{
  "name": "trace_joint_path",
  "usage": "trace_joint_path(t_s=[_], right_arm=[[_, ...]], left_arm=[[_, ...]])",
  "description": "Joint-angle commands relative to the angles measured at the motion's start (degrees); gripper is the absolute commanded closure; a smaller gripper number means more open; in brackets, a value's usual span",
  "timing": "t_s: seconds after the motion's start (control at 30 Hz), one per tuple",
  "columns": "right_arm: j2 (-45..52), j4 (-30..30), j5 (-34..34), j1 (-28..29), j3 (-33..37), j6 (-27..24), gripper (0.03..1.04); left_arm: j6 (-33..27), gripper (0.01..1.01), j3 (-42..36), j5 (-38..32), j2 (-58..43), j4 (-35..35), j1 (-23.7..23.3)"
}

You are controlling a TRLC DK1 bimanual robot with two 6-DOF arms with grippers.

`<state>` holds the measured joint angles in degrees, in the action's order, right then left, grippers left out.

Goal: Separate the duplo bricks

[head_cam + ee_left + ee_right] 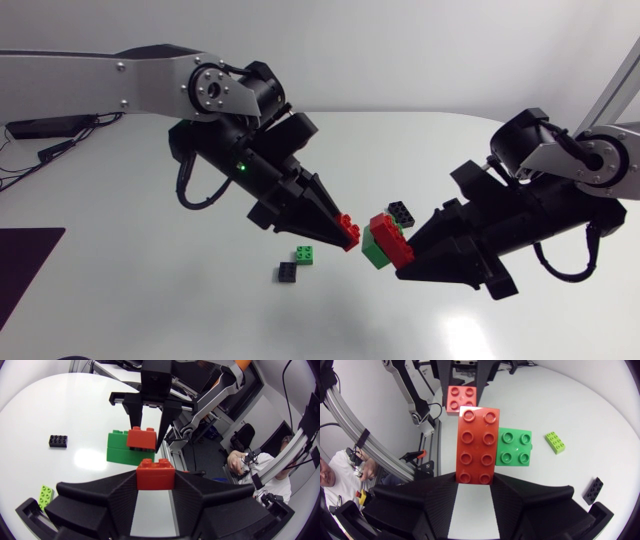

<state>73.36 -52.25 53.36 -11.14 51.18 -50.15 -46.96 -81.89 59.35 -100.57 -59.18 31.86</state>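
Looks about midway. Over the white bench (120, 310), gripping tight with the right jaws a long red brick (477, 445) locked onto a green brick (516, 447): a joined pair, held off the surface. Pinching with the left jaws a small red brick (156, 473), just beside the pair but not touching, so judged already freed. Lying loose near the pair: a black brick (402, 212); farther off, a small green brick (306, 255) just beside a second black brick (289, 272). Left to do: parting red from green.
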Motion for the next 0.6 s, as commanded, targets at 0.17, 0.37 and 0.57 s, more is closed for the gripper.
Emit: trace_joint_path(t_s=[0.17,0.37,0.57], right_arm=[[0.20,10.24,-17.42,-1.34,-6.97,2.51,0.64],[4.68,21.31,-32.01,-8.55,-11.63,7.88,0.64],[9.61,25.62,-37.63,-10.75,-13.12,9.02,0.64]], left_arm=[[-1.91,0.693,5.25,-3.81,3.10,2.31,-2.68],[-1.29,0.690,7.88,-6.09,4.25,4.51,-2.59],[-0.68,0.690,10.08,-7.94,4.86,6.27,-1.80]])
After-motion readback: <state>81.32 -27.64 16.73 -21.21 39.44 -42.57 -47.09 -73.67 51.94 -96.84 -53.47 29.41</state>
